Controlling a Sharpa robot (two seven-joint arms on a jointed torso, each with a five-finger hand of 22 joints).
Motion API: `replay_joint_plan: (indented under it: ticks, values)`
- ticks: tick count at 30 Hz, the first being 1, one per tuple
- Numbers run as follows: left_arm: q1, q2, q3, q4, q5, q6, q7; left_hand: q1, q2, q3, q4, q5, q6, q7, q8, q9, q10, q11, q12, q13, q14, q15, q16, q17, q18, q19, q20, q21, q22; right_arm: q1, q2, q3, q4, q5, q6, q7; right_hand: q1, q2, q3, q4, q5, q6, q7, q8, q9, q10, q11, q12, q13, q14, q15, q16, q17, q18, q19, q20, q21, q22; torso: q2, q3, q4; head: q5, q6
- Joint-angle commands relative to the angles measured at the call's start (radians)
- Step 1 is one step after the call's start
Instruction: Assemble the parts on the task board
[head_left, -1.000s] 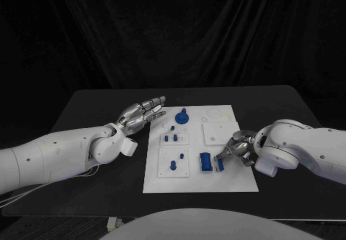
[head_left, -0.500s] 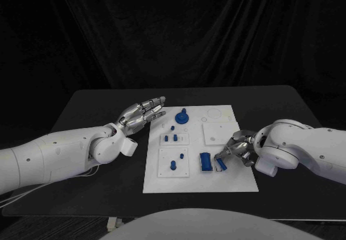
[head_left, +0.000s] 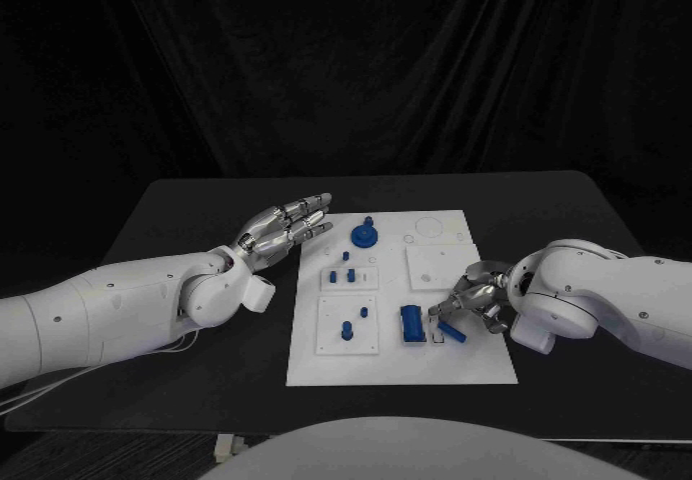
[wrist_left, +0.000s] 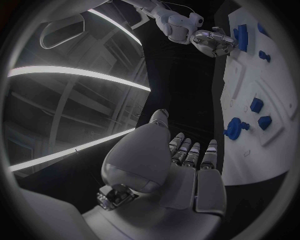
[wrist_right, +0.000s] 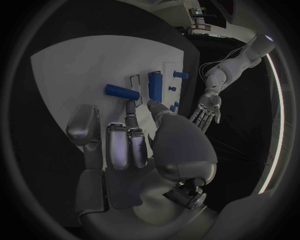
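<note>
The right hand (head_left: 469, 305) hangs over the near right part of the task board (head_left: 433, 372), fingers curled beside a blue bar (wrist_right: 122, 92) lying loose next to a flat-lying blue block (head_left: 411, 323); I cannot tell whether they touch it; the left hand (head_left: 283, 228) waits open, fingers spread, off the board's far left edge. The step looks like seating that bar; next it calls for a firm pinch, then alignment with its slot; the black table (head_left: 188, 215) sits before dark curtains.

The task board (head_left: 433, 365) was plain white, and the parts (head_left: 413, 324) on it were solid blue. The tabletop (head_left: 188, 210) was black. Both arms were white, the left hand (head_left: 284, 226) and right hand (head_left: 473, 300) silver.
</note>
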Motion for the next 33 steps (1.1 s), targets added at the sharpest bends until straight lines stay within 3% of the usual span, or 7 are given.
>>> replay_joint_plan:
  ticks: [1, 6, 11, 13, 21, 29, 33]
  values:
    - [-0.001, 0.001, 0.001, 0.002, 0.007, 0.011, 0.011, 0.007, 0.000, 0.006, -0.002, 0.003, -0.005, 0.002, 0.005, 0.000, -0.001, 0.002, 0.002, 0.001, 0.001, 0.004, -0.002, -0.001, 0.011, 0.002, 0.007, 0.004, -0.001, -0.003, 0.001, 0.000, 0.000, -0.006, 0.007, -0.014, 0.002, 0.006, -0.002, -0.003, 0.003, 0.004, -0.002, 0.006, 0.001, 0.104, -0.008, 0.003, 0.263, 0.058, -0.008, -0.004, 0.027, 0.007, 0.001, -0.003, -0.006, 0.082, 0.000, -0.0001, -0.0001, 0.001, 0.000]
    - [-0.001, 0.002, 0.001, 0.001, 0.007, 0.013, 0.012, 0.007, 0.000, 0.007, -0.004, 0.009, -0.005, 0.003, 0.005, 0.000, -0.001, 0.003, 0.002, 0.001, 0.001, 0.004, -0.002, -0.001, 0.011, 0.002, 0.007, 0.004, -0.001, -0.004, -0.004, 0.000, 0.006, -0.022, -0.028, -0.004, -0.015, 0.004, -0.025, 0.012, -0.055, -0.014, 0.004, -0.003, -0.001, 0.104, -0.003, 0.003, 0.263, 0.055, -0.005, -0.012, 0.016, 0.009, -0.002, -0.002, -0.021, 0.078, 0.000, 0.0000, -0.0001, 0.001, 0.000]
    - [-0.001, 0.000, 0.001, 0.002, 0.007, 0.013, 0.012, 0.007, 0.000, 0.007, -0.004, 0.009, -0.005, 0.003, 0.005, 0.000, -0.001, 0.003, 0.002, 0.001, 0.001, 0.004, -0.002, -0.001, 0.011, 0.002, 0.007, 0.004, -0.001, -0.004, -0.033, 0.000, 0.035, -0.084, -0.062, 0.016, -0.008, -0.007, -0.040, 0.014, -0.050, -0.051, 0.012, -0.015, -0.005, 0.104, 0.003, 0.003, 0.263, 0.062, -0.001, 0.004, 0.045, 0.005, 0.003, 0.002, -0.007, 0.084, 0.000, 0.0000, 0.0000, 0.005, 0.000]
    - [-0.001, -0.001, 0.001, 0.002, 0.007, 0.012, 0.012, 0.008, 0.000, 0.007, -0.004, 0.011, -0.004, 0.003, 0.005, 0.001, -0.001, 0.003, 0.002, 0.001, 0.001, 0.004, -0.002, -0.001, 0.011, 0.002, 0.007, 0.004, -0.001, -0.003, -0.054, 0.000, 0.054, -0.107, -0.056, 0.020, 0.008, -0.013, -0.045, 0.011, -0.019, -0.068, 0.016, -0.017, -0.008, 0.104, 0.007, 0.003, 0.263, 0.064, 0.003, 0.008, 0.052, 0.004, 0.006, 0.004, -0.003, 0.086, 0.000, 0.0000, 0.0001, 0.007, 0.000]
    - [-0.002, 0.000, 0.001, 0.001, 0.007, 0.012, 0.011, 0.008, 0.000, 0.007, -0.004, 0.011, -0.004, 0.003, 0.005, 0.001, -0.001, 0.003, 0.002, 0.001, 0.001, 0.004, -0.002, -0.001, 0.011, 0.002, 0.007, 0.004, -0.001, 0.003, -0.107, 0.001, 0.113, -0.189, 0.011, 0.023, 0.043, -0.025, -0.054, 0.004, 0.007, -0.108, 0.027, -0.022, -0.017, 0.104, 0.016, 0.003, 0.263, 0.064, 0.010, 0.011, 0.057, 0.004, 0.007, 0.010, -0.004, 0.089, 0.000, 0.0001, -0.0002, 0.001, 0.000]
    - [-0.003, 0.002, 0.001, 0.000, 0.007, 0.014, 0.011, 0.008, -0.001, 0.007, -0.005, 0.013, -0.002, 0.003, 0.006, 0.001, -0.001, 0.003, 0.004, 0.001, 0.001, 0.004, -0.002, -0.001, 0.011, 0.002, 0.007, 0.004, -0.001, 0.004, -0.110, 0.000, 0.138, -0.299, 0.046, 0.030, 0.109, -0.029, -0.043, -0.016, 0.142, -0.107, 0.029, 0.001, -0.019, 0.104, 0.018, 0.003, 0.263, 0.064, 0.013, 0.011, 0.060, 0.004, 0.007, 0.014, -0.007, 0.092, -0.002, -0.0002, -0.0012, 0.004, 0.000]
    - [-0.003, 0.001, 0.001, 0.001, 0.007, 0.014, 0.010, 0.008, -0.001, 0.007, -0.005, 0.013, -0.002, 0.003, 0.006, 0.001, -0.001, 0.003, 0.004, 0.001, 0.001, 0.004, -0.002, -0.001, 0.011, 0.002, 0.007, 0.004, -0.001, 0.001, -0.102, 0.000, 0.136, -0.314, 0.053, 0.040, 0.107, -0.029, -0.044, -0.013, 0.141, -0.102, 0.028, 0.005, -0.018, 0.104, 0.018, 0.003, 0.263, 0.064, 0.013, 0.012, 0.061, 0.004, 0.008, 0.014, -0.006, 0.093, -0.001, -0.0001, -0.0020, 0.008, 0.000]
